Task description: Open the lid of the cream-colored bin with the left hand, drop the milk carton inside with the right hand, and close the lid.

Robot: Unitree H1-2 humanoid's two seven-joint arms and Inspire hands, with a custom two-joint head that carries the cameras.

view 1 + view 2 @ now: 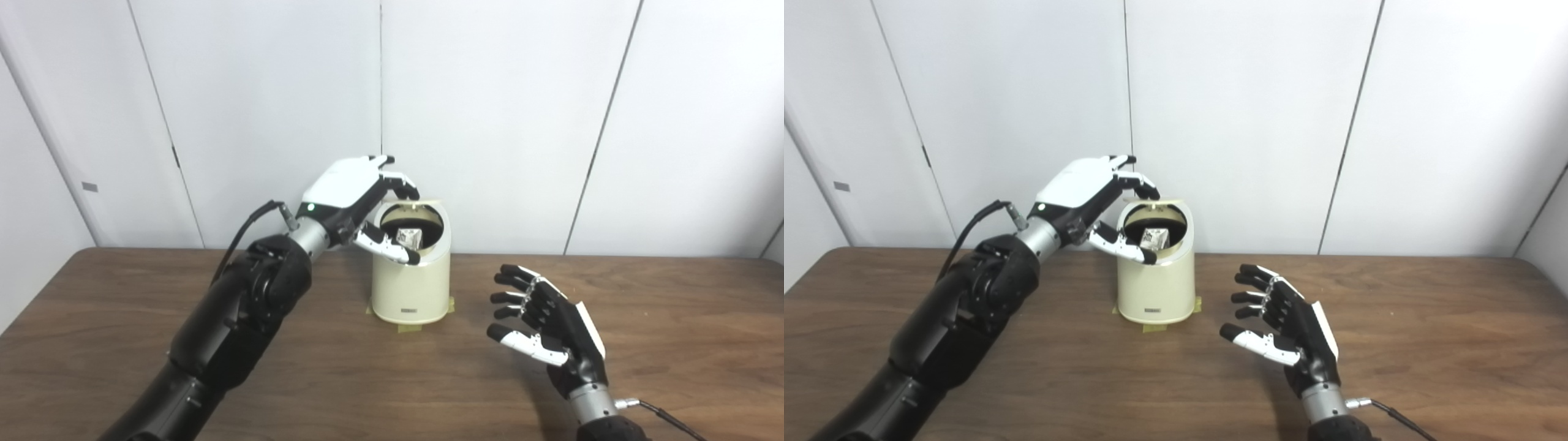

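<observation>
While nearest the camera, right hand (pixel 545 324) hovering above the wooden table (pixel 674 343), fingers spread and empty, palm turned toward the bin, well clear of it to the right. Further back, cream-colored bin (pixel 410 288) upright on the table, taped down at its base with strips of tape (pixel 409 328), mouth open and dark inside. Milk carton (pixel 409 237) already lying inside the opening, tilted, its printed side showing. Left hand (pixel 352 199) raised at the bin's rim, fingers (pixel 401 184) curled over the upper left edge where the lid (pixel 422 202) sits swung back, thumb (pixel 387 247) reaching across the front of the mouth; whether actually gripping the lid or only resting on it, cannot tell. Behind all, plain white wall panels (pixel 502 110). By the look of things: lid opened, carton dropped and let go, two steps done; only closing the lid left, a job for the left hand
</observation>
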